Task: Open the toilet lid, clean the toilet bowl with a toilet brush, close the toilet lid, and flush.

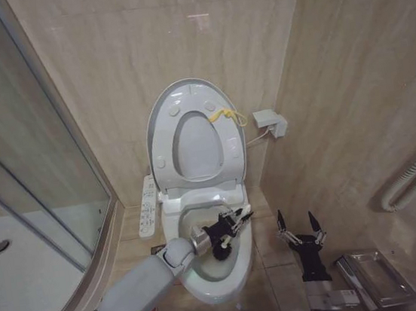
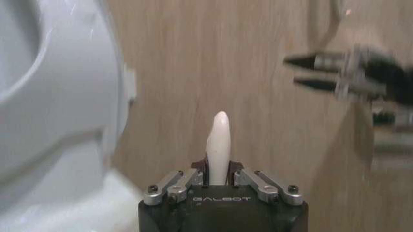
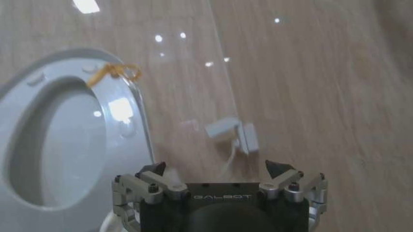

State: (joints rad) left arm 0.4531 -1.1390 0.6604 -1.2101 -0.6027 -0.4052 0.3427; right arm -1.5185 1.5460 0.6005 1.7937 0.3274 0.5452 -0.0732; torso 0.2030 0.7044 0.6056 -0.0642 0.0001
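- Your toilet lid is already up, leaning back against the tiled wall with the ring seat raised against it; a yellow cord hangs from the rim on the robot's right.
- You are in the scrubbing step, by the look of it: the left gripper reaches over the toilet bowl, pressed tight on the toilet brush.
- In the left wrist view the brush's cream handle pokes up between the clamped fingers; the black bristle head sits low inside the bowl, though you cannot tell whether it touches the porcelain.
- Your right gripper waits off to the right of the bowl above the floor, fingers spread and holding nothing.
- Left to do, judging from this: finish the scrub, put the brush away, lower the lid, flush.
- The lid is glossy, solid oval plastic; the seat is a ring with small pads on its underside.
- The bowl is smooth white ceramic, an elongated oval, with a white button strip on its left.
- The handle is slim, tapered and slick; the bristles are round and dark.
- A small white wall box with a cable sits right of the lid; curved shower glass stands on the left.
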